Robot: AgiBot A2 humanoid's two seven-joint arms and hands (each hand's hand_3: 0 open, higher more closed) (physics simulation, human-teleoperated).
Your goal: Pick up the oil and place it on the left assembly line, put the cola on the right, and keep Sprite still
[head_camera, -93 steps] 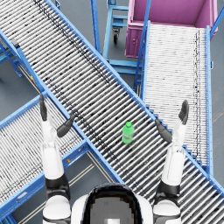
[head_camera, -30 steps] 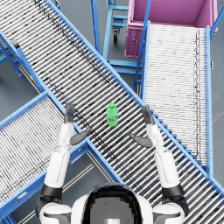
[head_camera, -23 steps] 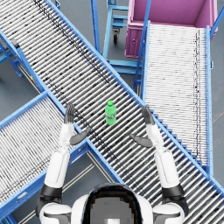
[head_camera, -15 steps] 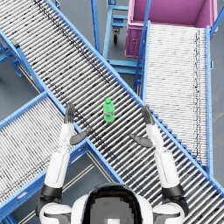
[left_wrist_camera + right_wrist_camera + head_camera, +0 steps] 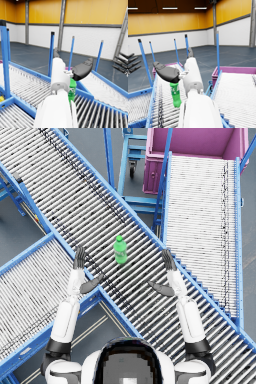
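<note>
Sprite bottle [image 5: 120, 249] has slid a little toward 10 o'clock along the diagonal roller conveyor [image 5: 60, 188]. It stands upright, between the two hands and slightly beyond them. At its 8 o'clock the left hand [image 5: 80, 268] and at its 4 o'clock the right hand [image 5: 169, 270] have stayed put. Both are released, fingers spread, grasping nothing and clear of the bottle. Toward 1 o'clock sits a purple bin [image 5: 200, 143].
</note>
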